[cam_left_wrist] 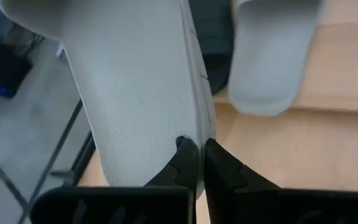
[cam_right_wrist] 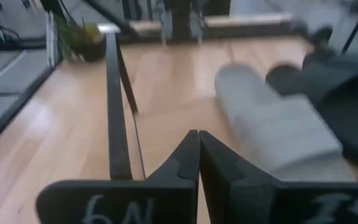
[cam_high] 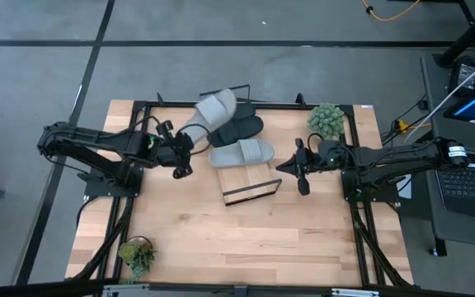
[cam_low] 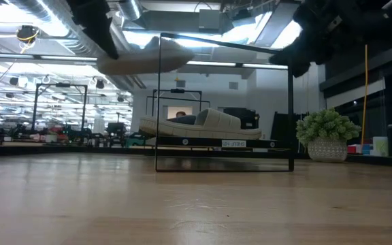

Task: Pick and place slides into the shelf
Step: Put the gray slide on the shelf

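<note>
- A light grey slide (cam_high: 209,113) is held in the air by the left gripper (cam_high: 184,158); its heel edge is pinched between the two fingers, which are closed down to the thickness of the sole, as the left wrist view shows (cam_left_wrist: 148,93).
- From the gripper this slide stretches away toward the far edge of the table, toe end farthest out. In the low view (cam_low: 141,60) it hangs well above the tabletop, level with the top of the shelf's wire frame.
- A second grey slide (cam_high: 243,152) lies on the shelf (cam_high: 250,183), just beyond the left gripper's fingertips and to one side of the held one; it also appears in the left wrist view (cam_left_wrist: 269,53).
- A black slide (cam_high: 239,129) lies between the two grey ones, partly under the held slide. I cannot tell whether it sits on the shelf or on the table.
- The shelf's light board lies level and has a dark front edge, with a thin black wire frame (cam_low: 224,102) around it.
- The right gripper (cam_high: 301,175) hovers beside the shelf's other end, fingers pressed together on nothing. Ahead of it lies the grey slide on the shelf (cam_right_wrist: 272,127).
- A potted plant (cam_high: 326,120) stands behind the right gripper, another (cam_high: 137,252) near the table's front corner on the left arm's side.
</note>
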{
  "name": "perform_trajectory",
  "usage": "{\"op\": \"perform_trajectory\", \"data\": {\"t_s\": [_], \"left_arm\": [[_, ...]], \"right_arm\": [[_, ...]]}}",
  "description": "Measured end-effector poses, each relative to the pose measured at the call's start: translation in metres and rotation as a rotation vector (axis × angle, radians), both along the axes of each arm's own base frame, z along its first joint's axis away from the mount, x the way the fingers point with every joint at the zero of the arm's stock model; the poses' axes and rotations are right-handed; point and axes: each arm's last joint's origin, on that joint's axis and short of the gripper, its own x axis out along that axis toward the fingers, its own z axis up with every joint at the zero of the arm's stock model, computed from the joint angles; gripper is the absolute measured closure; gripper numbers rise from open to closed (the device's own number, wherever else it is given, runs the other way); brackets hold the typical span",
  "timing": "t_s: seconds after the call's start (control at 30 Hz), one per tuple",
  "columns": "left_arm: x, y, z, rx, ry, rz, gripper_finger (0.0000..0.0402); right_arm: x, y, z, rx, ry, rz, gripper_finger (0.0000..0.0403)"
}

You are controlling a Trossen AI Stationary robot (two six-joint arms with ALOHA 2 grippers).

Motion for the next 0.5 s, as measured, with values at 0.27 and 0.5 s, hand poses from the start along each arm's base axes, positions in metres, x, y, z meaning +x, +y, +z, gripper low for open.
{"op": "perform_trajectory", "data": {"t_s": [0.27, 0.5], "left_arm": [[0.013, -0.017, -0.003, 0.024, 0.011, -0.145, 0.04], [0.03, -0.034, -0.008, 0.008, 0.008, -0.336, 0.04]], "right_arm": [[-0.005, 0.0, 0.015, -0.053, -0.112, 0.013, 0.0392], [-0.02, 0.001, 0.028, -0.079, -0.163, 0.018, 0.0392]]}}
